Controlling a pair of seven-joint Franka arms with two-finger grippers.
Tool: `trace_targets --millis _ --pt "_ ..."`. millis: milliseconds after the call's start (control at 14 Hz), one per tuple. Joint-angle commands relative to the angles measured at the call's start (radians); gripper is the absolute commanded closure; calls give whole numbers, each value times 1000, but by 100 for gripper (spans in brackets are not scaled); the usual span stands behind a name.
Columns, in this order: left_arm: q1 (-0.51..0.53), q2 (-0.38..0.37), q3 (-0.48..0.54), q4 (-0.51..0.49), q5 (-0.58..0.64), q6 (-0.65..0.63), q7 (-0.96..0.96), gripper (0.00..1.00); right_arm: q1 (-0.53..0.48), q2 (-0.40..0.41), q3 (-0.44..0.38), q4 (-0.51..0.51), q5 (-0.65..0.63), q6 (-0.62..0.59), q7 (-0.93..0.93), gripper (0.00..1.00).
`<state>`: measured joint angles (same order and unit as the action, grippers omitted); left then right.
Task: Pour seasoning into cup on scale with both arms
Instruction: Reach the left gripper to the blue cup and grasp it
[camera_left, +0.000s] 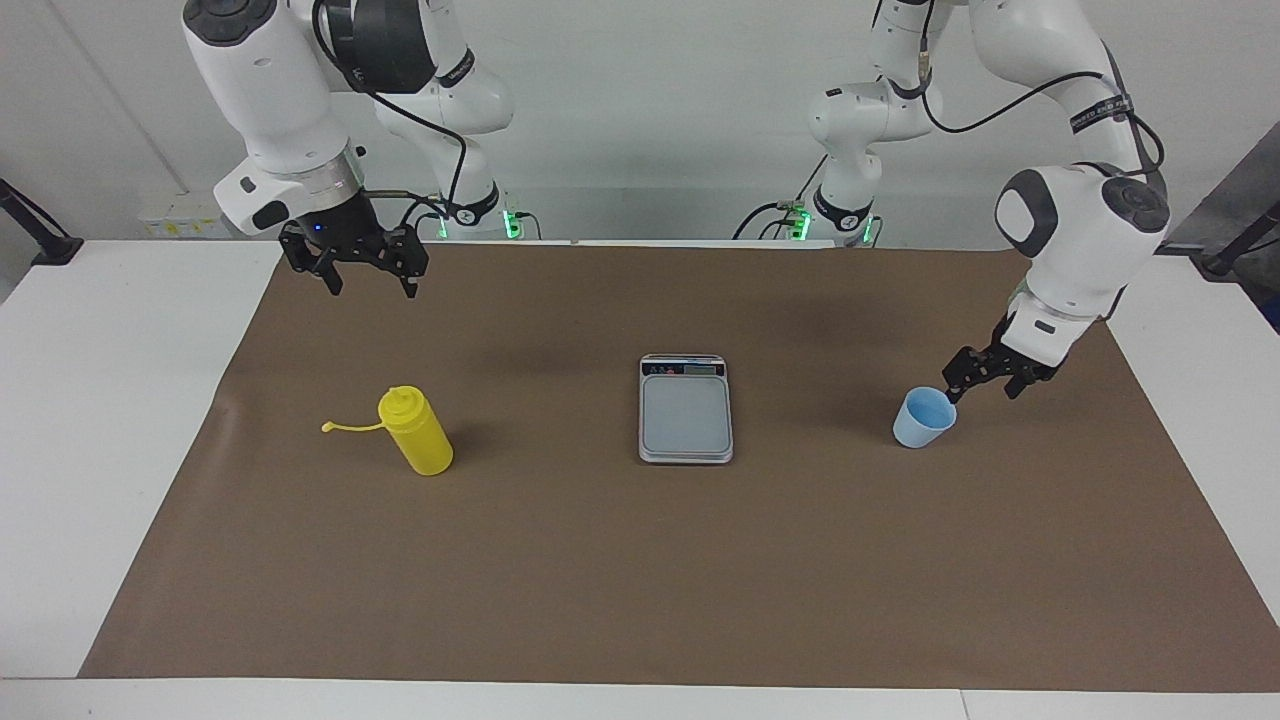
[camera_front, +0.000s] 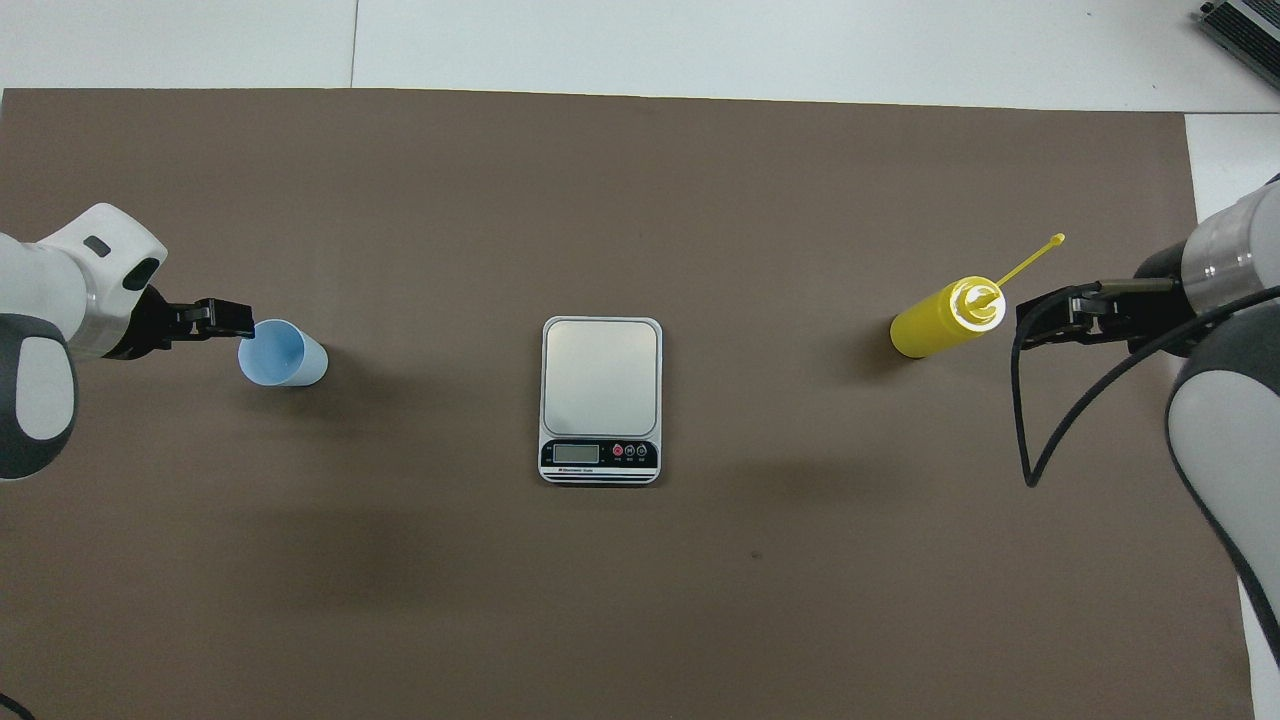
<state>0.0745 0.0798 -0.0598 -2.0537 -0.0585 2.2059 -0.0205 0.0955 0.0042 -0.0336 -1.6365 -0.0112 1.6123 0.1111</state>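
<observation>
The yellow seasoning bottle (camera_left: 418, 432) stands upright on the brown mat toward the right arm's end, its cap strap (camera_left: 350, 427) sticking out sideways; it also shows in the overhead view (camera_front: 945, 315). My right gripper (camera_left: 372, 288) is open and empty, raised in the air well above the level of the bottle top (camera_front: 1045, 318). The light blue cup (camera_left: 925, 417) stands upright toward the left arm's end (camera_front: 284, 354). My left gripper (camera_left: 982, 390) is open and low, right beside the cup's rim (camera_front: 235, 318), not around it. The silver-grey scale (camera_left: 686, 410) lies mid-table with nothing on its plate (camera_front: 600, 375).
A brown mat (camera_left: 640, 580) covers most of the white table (camera_left: 110, 400). The scale's display strip (camera_front: 600, 453) is at its end nearer to the robots. Black cables hang from both arms.
</observation>
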Motion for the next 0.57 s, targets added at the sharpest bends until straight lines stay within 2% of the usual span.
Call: trace_targets --millis 0,143,502 --pt "4 -9 -3 -49 -15 49 -22 0 -13 -24 7 -26 -10 1 -18 0" --pt "-9 32 -3 -49 -15 84 -55 0 -13 -24 7 -26 -10 1 -18 0" --pt "-9 47 -3 -108 -15 145 -56 0 -13 -24 7 -25 -10 3 -18 0"
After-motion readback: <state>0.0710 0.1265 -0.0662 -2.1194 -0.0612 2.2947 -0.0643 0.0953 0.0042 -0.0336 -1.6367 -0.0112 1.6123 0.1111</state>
